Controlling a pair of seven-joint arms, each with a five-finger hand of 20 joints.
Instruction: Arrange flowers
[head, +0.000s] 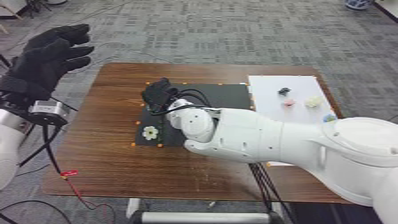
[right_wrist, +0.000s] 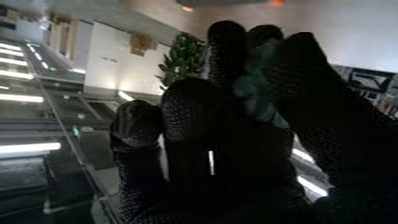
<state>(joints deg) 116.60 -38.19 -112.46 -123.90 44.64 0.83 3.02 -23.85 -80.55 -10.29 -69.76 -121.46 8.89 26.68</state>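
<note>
Right hand, loaded, above the dark mat

Item: right hand (head: 158, 94), above the dark mat (head: 229, 92); fingers and thumb closed in a pinch on a pale greenish piece (right_wrist: 258, 92), evidently a flower. Nearer the robot than this hand: white flower (head: 150, 132), lying on the mat. To its right: white sheet (head: 298, 85) bearing a dark flower (head: 283, 91), a pink flower (head: 288, 102) and a cream flower (head: 314, 102). To its left, off the table: left hand (head: 55, 55), fingers loosely extended, nothing held.

Step in hand, as judged: placing the piece on the mat. Recommended handling: lower straight down, petals clear of the palm, release only on contact, then lift before travelling sideways (glove fabric may snag petals), keeping the dangling cables off the white flower.
</note>
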